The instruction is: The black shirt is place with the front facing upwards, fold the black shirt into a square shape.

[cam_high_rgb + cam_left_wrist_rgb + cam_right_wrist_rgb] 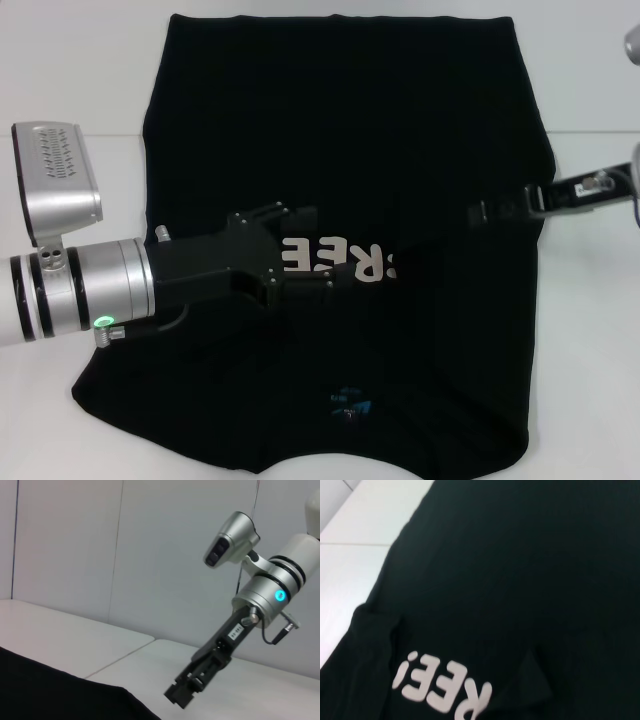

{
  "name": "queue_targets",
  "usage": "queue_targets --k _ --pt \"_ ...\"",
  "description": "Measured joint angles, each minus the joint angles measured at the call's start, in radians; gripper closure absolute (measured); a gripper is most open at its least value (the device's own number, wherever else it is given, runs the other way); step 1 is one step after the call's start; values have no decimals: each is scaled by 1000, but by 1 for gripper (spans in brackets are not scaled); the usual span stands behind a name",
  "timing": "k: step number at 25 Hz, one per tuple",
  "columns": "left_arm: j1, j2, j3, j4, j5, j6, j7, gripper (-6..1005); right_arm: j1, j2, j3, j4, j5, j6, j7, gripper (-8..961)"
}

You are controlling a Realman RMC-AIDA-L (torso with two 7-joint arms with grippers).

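Black shirt (340,150) lies spread on the white worktop (590,380), front up, collar and small blue neck label (350,404) at the near edge, hem at the far edge. Long axis runs near to far. Pale lettering (340,262) sits mid-chest, partly covered. Only the right sleeve looks already turned in over the body, the left one still sticks out at the near left; the outline is otherwise a tall rectangle, not yet a square.

Left tool (300,250) reaches in from the left side and hangs over the mid-chest, right at the lettering. Black tool against black cloth: its fingers are apart and hold no fabric.

Right tool (490,212) comes in from the right edge, over the cloth at about the same height across the shirt. In the left wrist view the right tool (182,696) tips down just beyond the cloth edge; its tip is too dark and small to read, so its state is unclear.

Judgement: both tools flank the shirt's middle, and the next fold likely turns the left sleeve in over the body. Left tool is nearer the centre.

Hidden: first letter of the print, the near shirt edge cut off by the frame, any contact between the right tool and fabric.
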Motion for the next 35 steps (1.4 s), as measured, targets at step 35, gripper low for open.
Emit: queue_targets --k 35 --pt "196 211 -127 148 251 170 -591 56 -140 16 70 133 384 -154 -419 24"
